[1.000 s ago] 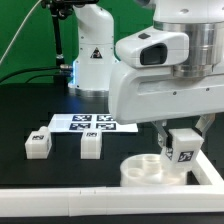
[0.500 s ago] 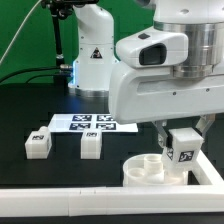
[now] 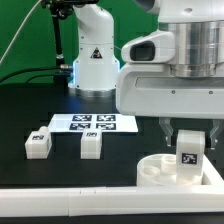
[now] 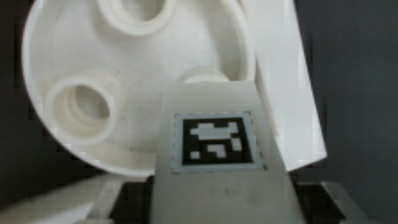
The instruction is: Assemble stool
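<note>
Currently: two-finger gripper [image 3: 188,138] clamped on short white plastic block leg [image 3: 187,155], tag facing out, on a hole of round white rimmed disc seat [image 3: 155,172]. Risk: leg misses socket hole [image 4: 80,100], catches on the rim, shoves seat sideways.

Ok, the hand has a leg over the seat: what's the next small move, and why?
Probably keep turning the leg to screw it into its hole. In the wrist view the leg, clamped in the hand, sits on the seat's nearest hole, so turning it would likely screw it in.
</note>
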`<state>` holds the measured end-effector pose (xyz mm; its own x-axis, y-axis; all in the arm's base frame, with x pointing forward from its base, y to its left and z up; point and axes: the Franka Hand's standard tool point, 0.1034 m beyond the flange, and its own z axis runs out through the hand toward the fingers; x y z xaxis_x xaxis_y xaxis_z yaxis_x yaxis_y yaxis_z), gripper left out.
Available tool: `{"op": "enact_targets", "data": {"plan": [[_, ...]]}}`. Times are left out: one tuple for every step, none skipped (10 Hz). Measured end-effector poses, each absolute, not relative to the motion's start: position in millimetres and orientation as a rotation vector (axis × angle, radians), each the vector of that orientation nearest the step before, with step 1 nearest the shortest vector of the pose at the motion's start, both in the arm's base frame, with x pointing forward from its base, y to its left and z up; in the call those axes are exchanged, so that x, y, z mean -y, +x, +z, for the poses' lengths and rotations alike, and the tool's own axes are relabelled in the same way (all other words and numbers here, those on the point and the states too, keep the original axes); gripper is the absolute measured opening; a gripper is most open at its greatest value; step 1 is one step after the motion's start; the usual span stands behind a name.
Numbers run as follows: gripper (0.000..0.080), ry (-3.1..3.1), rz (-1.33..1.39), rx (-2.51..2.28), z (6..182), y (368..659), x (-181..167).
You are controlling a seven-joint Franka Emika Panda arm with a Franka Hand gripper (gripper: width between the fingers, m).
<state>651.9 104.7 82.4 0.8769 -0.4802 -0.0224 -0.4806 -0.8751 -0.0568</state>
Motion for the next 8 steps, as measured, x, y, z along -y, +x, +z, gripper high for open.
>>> {"op": "enact_targets", "data": {"plan": [[0.034,-2.932,-0.002,-0.948,82.1,651.8,-104.0],[0.034,-2.884,-0.01,-1.065,82.1,650.8,-102.7],[0.034,-2.837,0.004,-1.168,82.3,650.3,-101.5],[0.034,-2.825,0.007,-1.199,82.3,650.1,-101.7],[0.034,-2.787,0.014,-1.287,82.3,649.6,-101.2],[0.034,-2.756,0.021,-1.349,82.2,649.3,-101.2],[0.034,-2.696,0.032,-1.463,81.9,648.6,-101.2],[0.034,-2.561,0.032,-1.683,81.3,646.5,-102.1]]}}
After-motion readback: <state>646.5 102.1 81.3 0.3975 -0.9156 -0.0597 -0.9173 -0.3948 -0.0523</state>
